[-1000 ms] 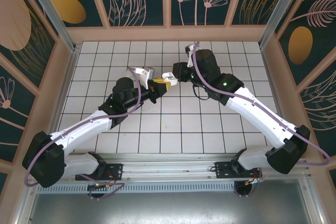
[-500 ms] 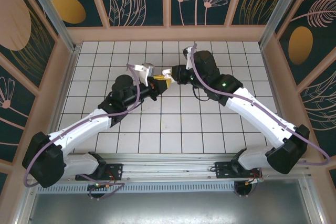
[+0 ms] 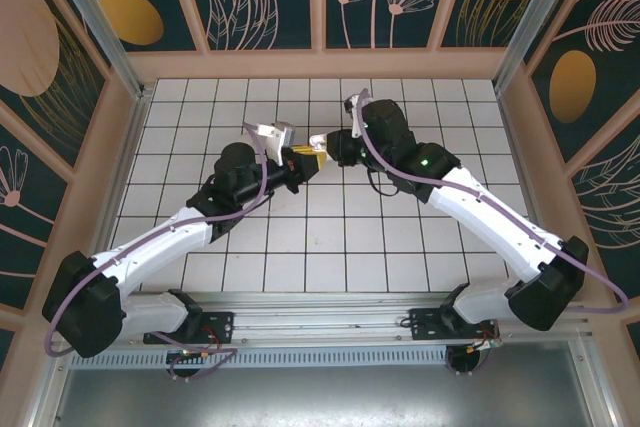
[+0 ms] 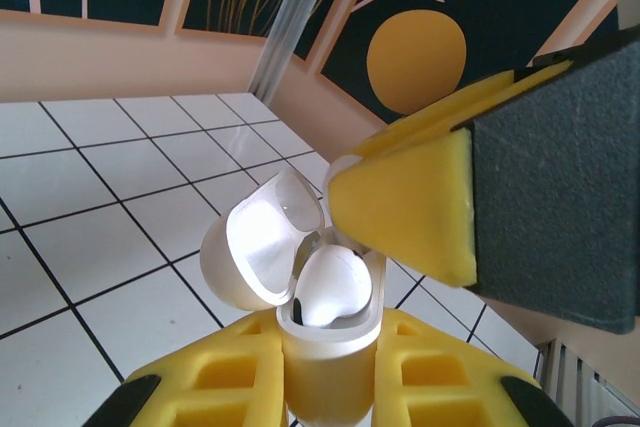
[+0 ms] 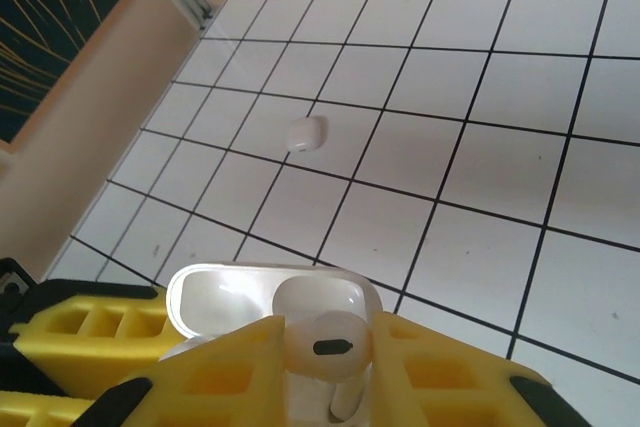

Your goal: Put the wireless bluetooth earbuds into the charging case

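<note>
Earbud (image 5: 321, 335) inside right gripper (image 5: 326, 351)

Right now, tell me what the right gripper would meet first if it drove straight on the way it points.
Most likely the open charging case in the left gripper: the earbud held by the right gripper would touch it first, though depth is unclear.

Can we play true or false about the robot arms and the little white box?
1. The left gripper holds the case. True.
2. The lid is shut. False: it is open.
3. The right gripper holds an earbud at the case's opening. True.
4. The tiles are green. False: they are white.
5. A small white piece lies on the tiles. True.
</note>
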